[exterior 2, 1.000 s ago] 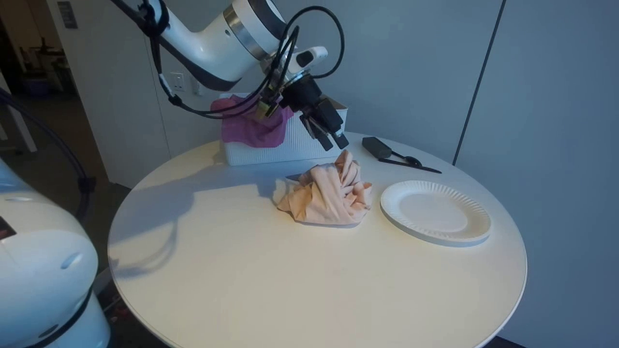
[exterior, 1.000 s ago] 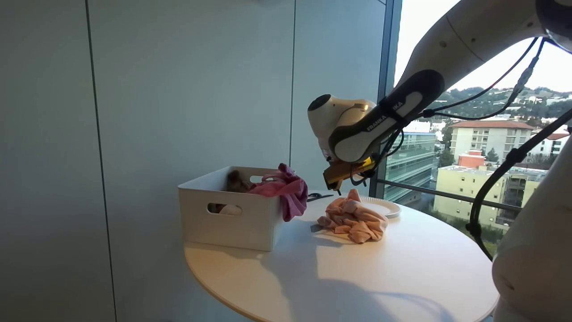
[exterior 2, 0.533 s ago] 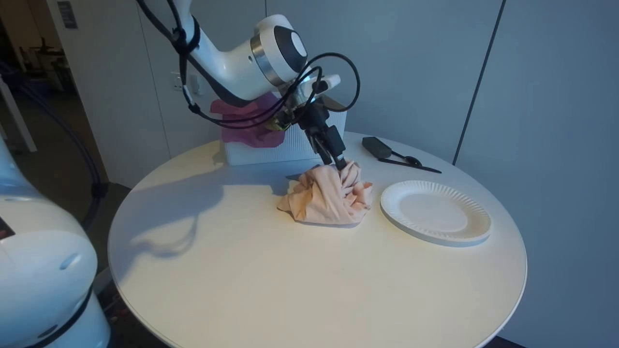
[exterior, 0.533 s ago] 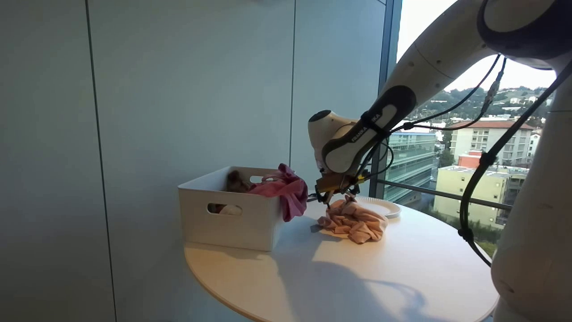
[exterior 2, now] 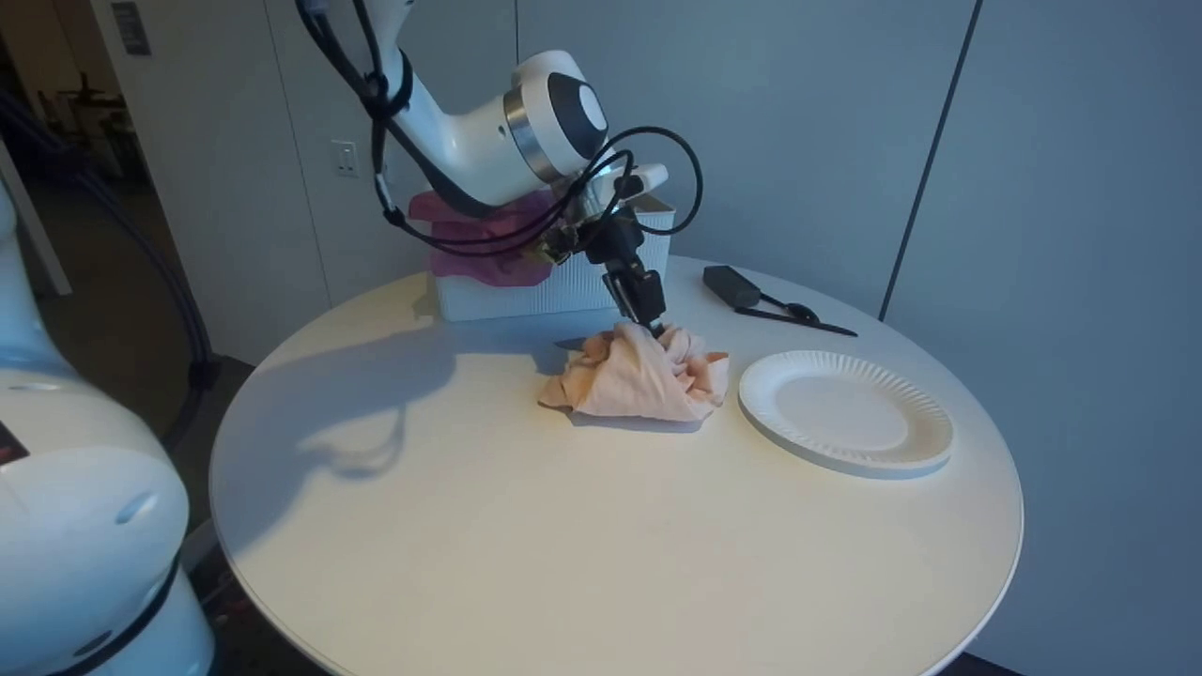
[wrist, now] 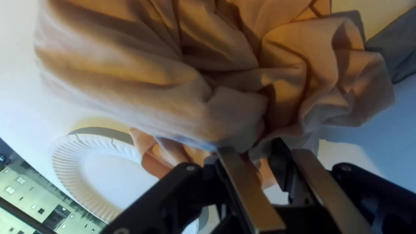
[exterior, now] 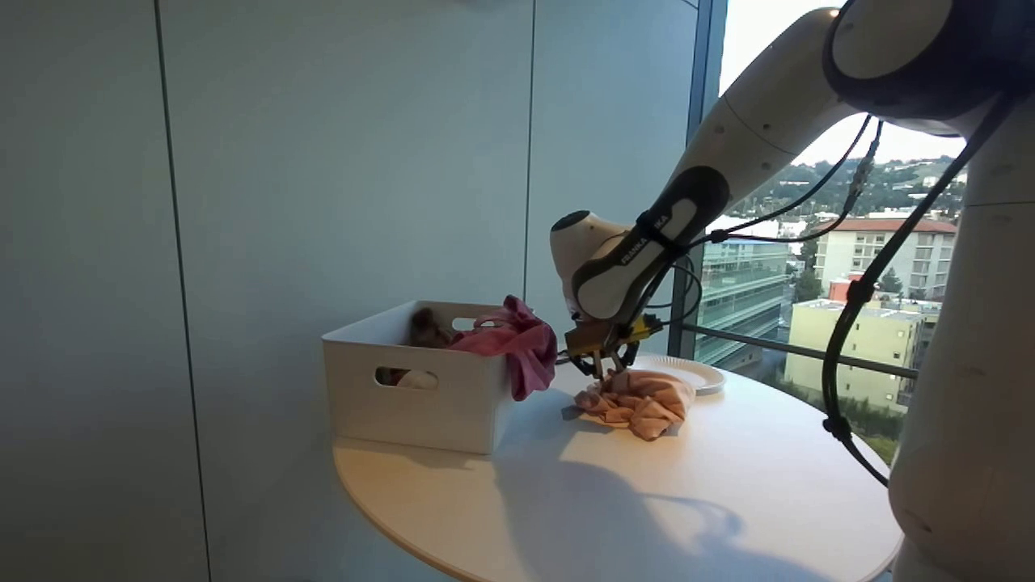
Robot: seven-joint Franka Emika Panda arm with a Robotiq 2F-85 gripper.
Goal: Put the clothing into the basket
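Observation:
The peach clothing (exterior: 639, 408) lies crumpled on the table, beside the basket (exterior: 420, 416). In both exterior views my gripper (exterior 2: 654, 329) points down into the top of this cloth. The wrist view has the clothing (wrist: 182, 71) bunched across the narrowed gap of my gripper (wrist: 251, 148), with folds against both fingertips; the jaws are closing on it. A pink-purple garment (exterior: 530, 352) hangs over the rim of the white basket, and a brown item (exterior: 427, 330) shows inside. Most of the basket's inside is hidden.
A white paper plate (exterior 2: 845, 413) lies close beside the clothing. Black utensils (exterior 2: 732, 284) rest behind it near the table's far edge. A dark flat piece (exterior 2: 570, 344) sticks out from under the cloth. The round table (exterior 2: 601, 563) reaches the wall and window.
My gripper has come down from above the clothing into its top, and its jaws have closed in. The cloth's peak is pressed down, and its near edge has been drawn towards the gripper.

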